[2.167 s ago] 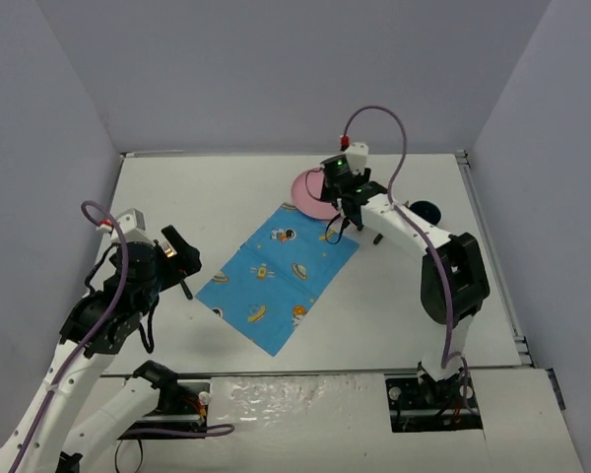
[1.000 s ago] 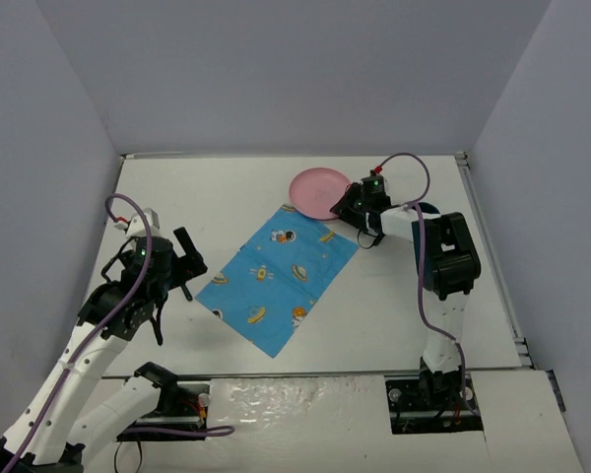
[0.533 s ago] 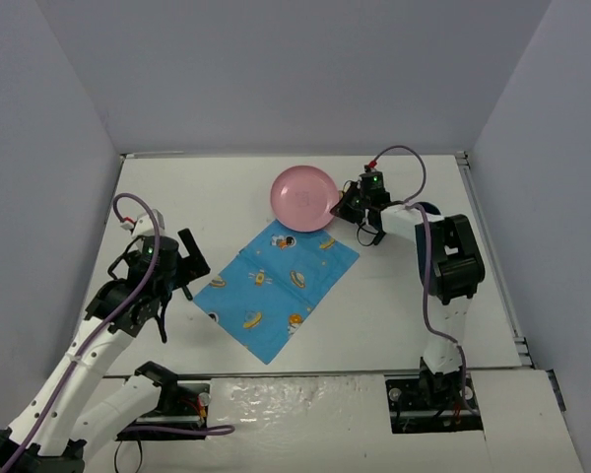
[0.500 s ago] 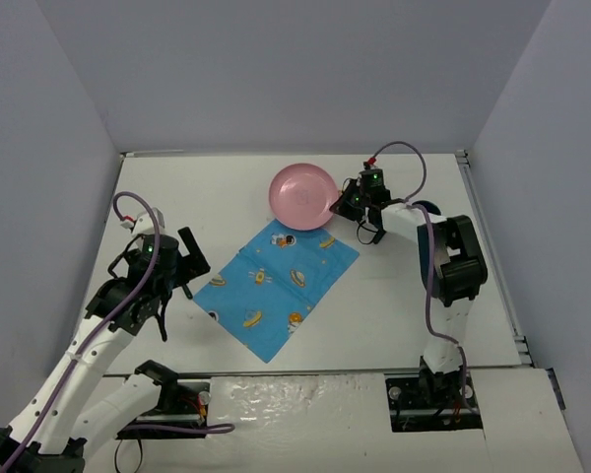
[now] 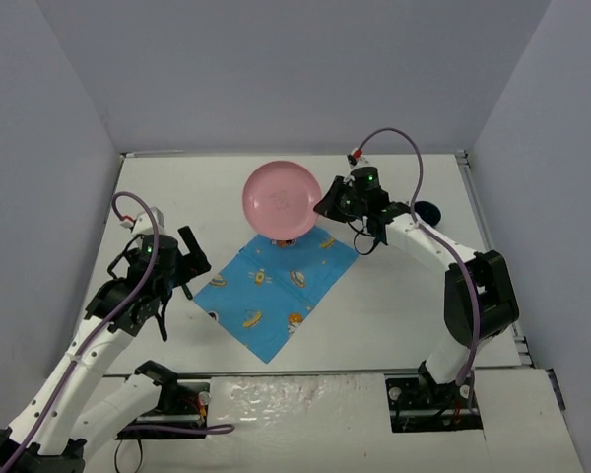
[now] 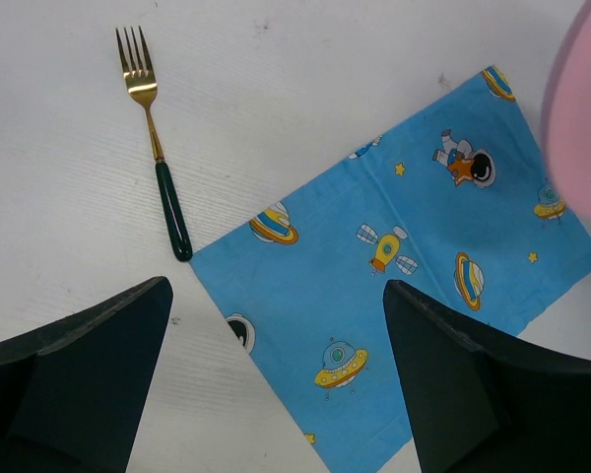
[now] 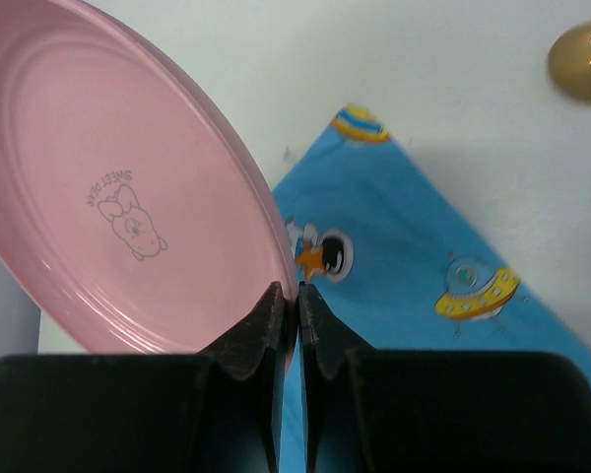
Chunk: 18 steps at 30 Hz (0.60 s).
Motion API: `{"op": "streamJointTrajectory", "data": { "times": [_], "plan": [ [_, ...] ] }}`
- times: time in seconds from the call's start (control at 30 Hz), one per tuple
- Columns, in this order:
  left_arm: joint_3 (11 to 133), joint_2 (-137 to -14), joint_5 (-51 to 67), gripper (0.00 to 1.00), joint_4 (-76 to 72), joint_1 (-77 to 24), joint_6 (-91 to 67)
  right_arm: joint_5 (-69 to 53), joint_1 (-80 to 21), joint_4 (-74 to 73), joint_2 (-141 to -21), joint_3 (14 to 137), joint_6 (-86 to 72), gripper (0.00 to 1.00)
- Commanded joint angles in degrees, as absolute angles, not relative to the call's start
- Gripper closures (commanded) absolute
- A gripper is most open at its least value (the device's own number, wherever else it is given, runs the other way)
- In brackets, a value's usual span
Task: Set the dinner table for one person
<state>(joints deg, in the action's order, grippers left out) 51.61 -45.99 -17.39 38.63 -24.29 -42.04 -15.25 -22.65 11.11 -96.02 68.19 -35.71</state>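
Right claw (image 5: 325, 206) (image 7: 297, 296): fingers nearly together, pinching the rim of the pink plate (image 5: 282, 200) (image 7: 128, 197). The plate is clear of the surface and tilted, its face toward the overhead camera. A small printed figure shows at its centre. From overhead, its near edge overlaps the far corner of the blue mat (image 5: 281, 281) (image 7: 424, 286).

Left claw (image 5: 187, 258) (image 6: 276, 289): spread wide, holding nothing, poised above the mat's left corner.

Dinner table (image 5: 394, 296): white, spans the whole work area. The mat lies flat on it at an angle, near the middle.

Fork (image 6: 158, 158): gold tines, dark green handle. It lies flat on the table just left of the mat, not touching it.

A dark round thing (image 5: 428, 210) sits to the right behind my right arm, possibly a bowl. A gold round object (image 7: 581, 59) is cut off at the frame edge; I cannot identify it.
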Motion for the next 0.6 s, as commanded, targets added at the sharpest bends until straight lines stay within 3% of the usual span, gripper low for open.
{"op": "streamJointTrajectory", "data": {
  "times": [0.0,0.57],
  "plan": [
    [52.61,-45.37,-16.98,0.13,35.42,-24.08,-42.41,-18.42,-27.14,10.14,-91.54,63.62,-37.66,1.0],
    [52.82,-46.22,-16.15,0.13,35.33,-24.08,-42.54,-12.34,-34.68,3.29,-83.82,53.6,-36.97,1.0]
  ]
}}
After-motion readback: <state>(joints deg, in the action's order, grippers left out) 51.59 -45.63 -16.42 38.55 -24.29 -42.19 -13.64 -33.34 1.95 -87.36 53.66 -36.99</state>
